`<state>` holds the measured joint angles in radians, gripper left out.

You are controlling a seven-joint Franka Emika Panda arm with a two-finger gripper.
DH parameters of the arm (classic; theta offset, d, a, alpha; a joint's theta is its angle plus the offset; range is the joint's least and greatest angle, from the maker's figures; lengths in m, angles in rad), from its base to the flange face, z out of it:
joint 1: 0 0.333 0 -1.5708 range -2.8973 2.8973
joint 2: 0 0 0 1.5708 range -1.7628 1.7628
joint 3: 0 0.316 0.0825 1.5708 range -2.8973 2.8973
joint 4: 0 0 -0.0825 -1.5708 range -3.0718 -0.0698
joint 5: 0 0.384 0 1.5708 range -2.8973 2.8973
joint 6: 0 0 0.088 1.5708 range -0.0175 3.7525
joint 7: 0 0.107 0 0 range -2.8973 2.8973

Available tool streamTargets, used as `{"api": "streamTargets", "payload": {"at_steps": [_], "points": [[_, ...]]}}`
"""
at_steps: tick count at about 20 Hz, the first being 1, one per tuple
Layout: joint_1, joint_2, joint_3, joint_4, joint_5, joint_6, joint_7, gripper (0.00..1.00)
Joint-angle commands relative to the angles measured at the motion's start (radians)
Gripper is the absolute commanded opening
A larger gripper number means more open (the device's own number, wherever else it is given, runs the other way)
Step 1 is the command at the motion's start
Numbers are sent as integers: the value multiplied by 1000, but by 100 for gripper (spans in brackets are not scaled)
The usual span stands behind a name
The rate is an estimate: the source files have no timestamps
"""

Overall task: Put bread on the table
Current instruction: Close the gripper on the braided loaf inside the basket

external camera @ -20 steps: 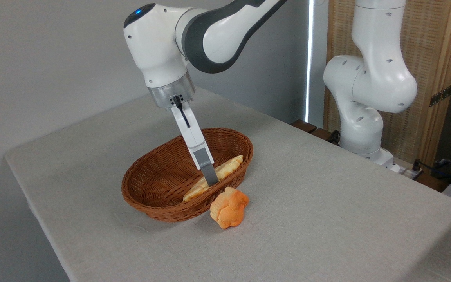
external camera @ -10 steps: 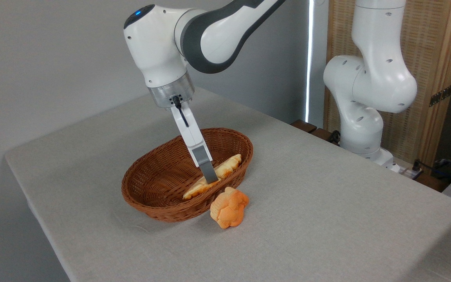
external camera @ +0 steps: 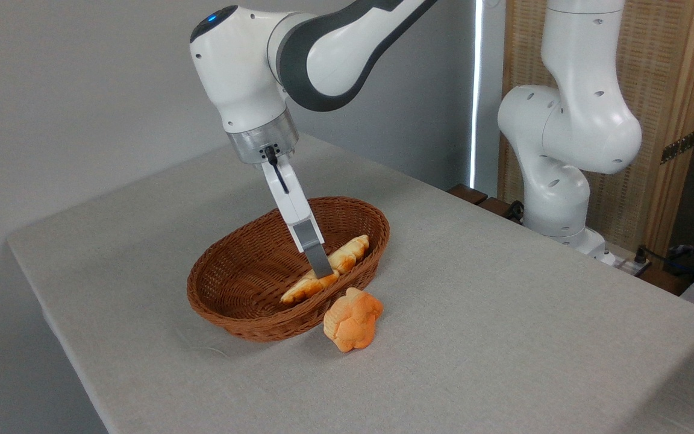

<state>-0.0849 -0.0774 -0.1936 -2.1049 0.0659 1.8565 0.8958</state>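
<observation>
Gripper [external camera: 321, 269] reaching down into the basket [external camera: 235, 313], its fingers closing on the middle of the bread [external camera: 347, 258]. The loaf lies lengthwise along the basket's right inner wall, its ends showing either side of the grey fingertip. A bun [external camera: 353, 319] sits on the table [external camera: 503, 325], touching the basket's front rim.

There was one braided loaf [external camera: 347, 258], one knotted bun [external camera: 352, 319], one wicker basket [external camera: 235, 274], one tabletop [external camera: 503, 337] and two robot arms [external camera: 335, 54].
</observation>
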Motion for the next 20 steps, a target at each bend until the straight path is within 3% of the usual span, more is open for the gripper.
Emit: {"api": "streamTargets", "payload": {"at_steps": [1, 3, 12, 20], "points": [[-1, -7, -6, -7, 19, 20, 5, 4], [-1, -8, -6, -6, 17, 20, 5, 0], [-1, -12, -3, 9, 17, 20, 6, 0], [10, -21, 13, 106, 18, -43, 5, 0]]}}
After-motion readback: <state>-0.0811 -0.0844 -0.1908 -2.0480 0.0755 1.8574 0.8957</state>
